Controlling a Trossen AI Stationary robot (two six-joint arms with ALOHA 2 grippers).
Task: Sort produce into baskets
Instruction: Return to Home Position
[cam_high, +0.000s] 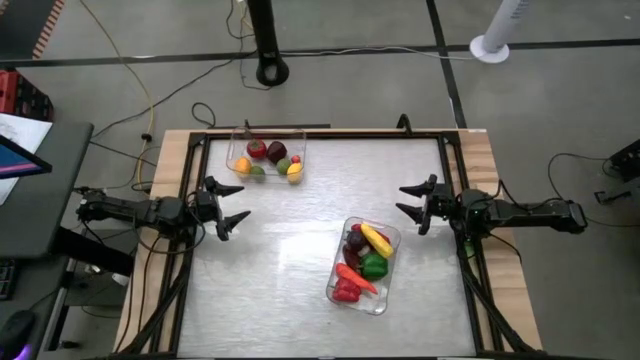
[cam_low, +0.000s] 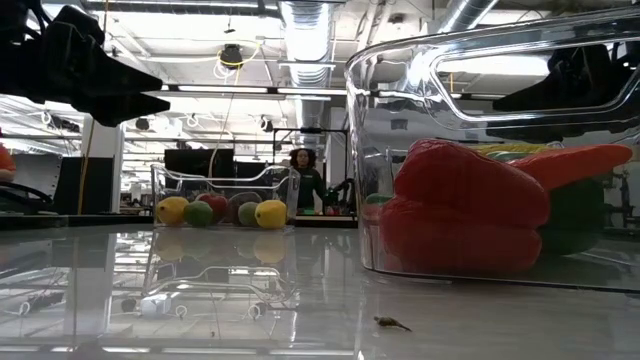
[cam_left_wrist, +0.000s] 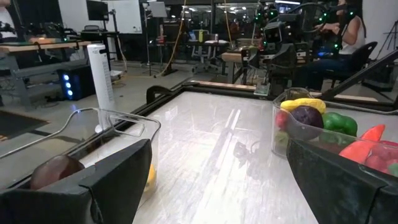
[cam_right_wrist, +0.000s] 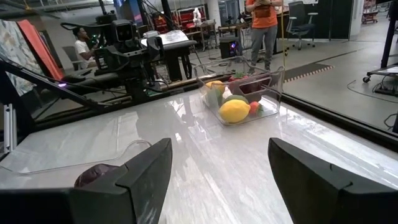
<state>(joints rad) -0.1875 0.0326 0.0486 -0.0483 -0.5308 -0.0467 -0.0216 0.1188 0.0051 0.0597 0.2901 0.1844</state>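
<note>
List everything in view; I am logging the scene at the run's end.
Clear plastic rectangular trays: two, see-through; one by the table's far edge, one nearer the right arm.
Small round toy produce: about six, red, maroon, orange, green, yellow; in the far tray.
Mixed toy vegetables: about eight, yellow, maroon, green, orange, red; in the nearer tray.
Glossy table: one, grey-white; under both arms.
White fan base: one, white; floor beyond table.
People: several, dark, orange and white tops; room behind.
Dark two-finger grippers: two, black; left gripper and right gripper open, at opposite table sides.
</note>
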